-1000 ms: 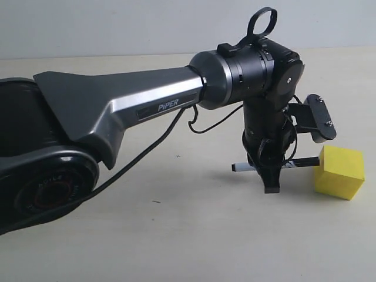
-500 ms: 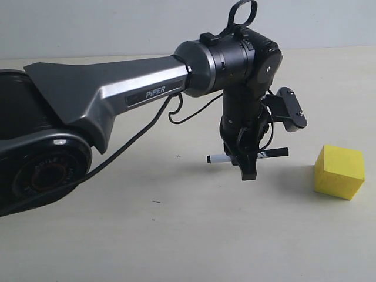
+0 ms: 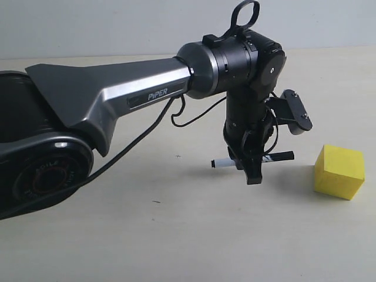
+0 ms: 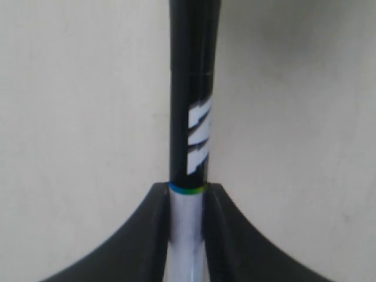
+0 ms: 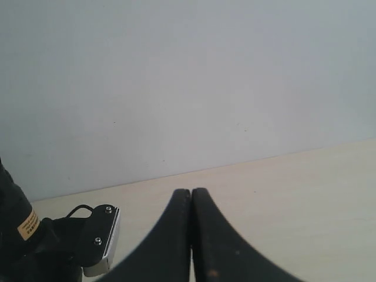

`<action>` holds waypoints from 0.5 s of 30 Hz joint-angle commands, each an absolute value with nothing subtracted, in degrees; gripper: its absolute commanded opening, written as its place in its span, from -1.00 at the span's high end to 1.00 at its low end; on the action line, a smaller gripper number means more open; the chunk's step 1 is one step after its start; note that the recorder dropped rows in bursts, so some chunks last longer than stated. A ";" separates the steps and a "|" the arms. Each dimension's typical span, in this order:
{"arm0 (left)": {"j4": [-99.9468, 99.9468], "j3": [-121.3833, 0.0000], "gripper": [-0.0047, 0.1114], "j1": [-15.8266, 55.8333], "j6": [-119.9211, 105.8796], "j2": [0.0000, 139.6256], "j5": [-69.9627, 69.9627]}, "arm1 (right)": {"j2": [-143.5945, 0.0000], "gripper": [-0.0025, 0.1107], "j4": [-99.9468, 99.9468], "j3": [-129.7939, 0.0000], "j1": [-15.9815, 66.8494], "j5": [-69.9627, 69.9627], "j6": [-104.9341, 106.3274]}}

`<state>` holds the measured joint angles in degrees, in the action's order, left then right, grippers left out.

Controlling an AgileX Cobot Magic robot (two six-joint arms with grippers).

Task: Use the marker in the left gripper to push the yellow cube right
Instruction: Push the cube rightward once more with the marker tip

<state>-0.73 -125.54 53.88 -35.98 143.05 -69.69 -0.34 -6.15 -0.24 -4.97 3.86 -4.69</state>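
My left gripper (image 3: 252,175), pinching the marker (image 3: 281,157) crosswise with its long axis level and black end pointing right, hangs left of the yellow cube (image 3: 339,171), tip and cube near but apart.

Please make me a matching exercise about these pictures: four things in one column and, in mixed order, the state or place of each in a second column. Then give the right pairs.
1. marker
2. yellow cube
3. left gripper
4. right gripper

A. fingers shut, nothing between them
B. on the table, touched by nothing
C. fingers shut on something slim
D. held crosswise, apart from the cube

Pairs: 1-D, 2-B, 3-C, 4-A
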 commanded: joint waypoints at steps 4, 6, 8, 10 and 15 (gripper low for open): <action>-1.84 -125.91 0.92 56.47 -36.08 142.50 -68.66 | 0.00 0.96 -5.92 0.00 -5.34 3.81 -4.53; -1.93 -125.91 0.92 57.03 -36.61 142.50 -68.57 | 0.00 0.96 -5.92 0.00 -5.34 3.81 -4.53; -2.25 -125.91 0.92 57.40 -37.16 142.50 -68.33 | 0.00 0.96 -5.92 0.00 -5.34 3.81 -4.53; -2.49 -125.91 0.92 58.26 -37.25 142.50 -67.34 | 0.00 0.96 -5.92 0.00 -5.34 3.81 -4.53; -2.63 -125.91 0.92 60.67 -39.22 142.50 -65.18 | 0.00 0.96 -5.92 0.00 -5.34 3.81 -4.53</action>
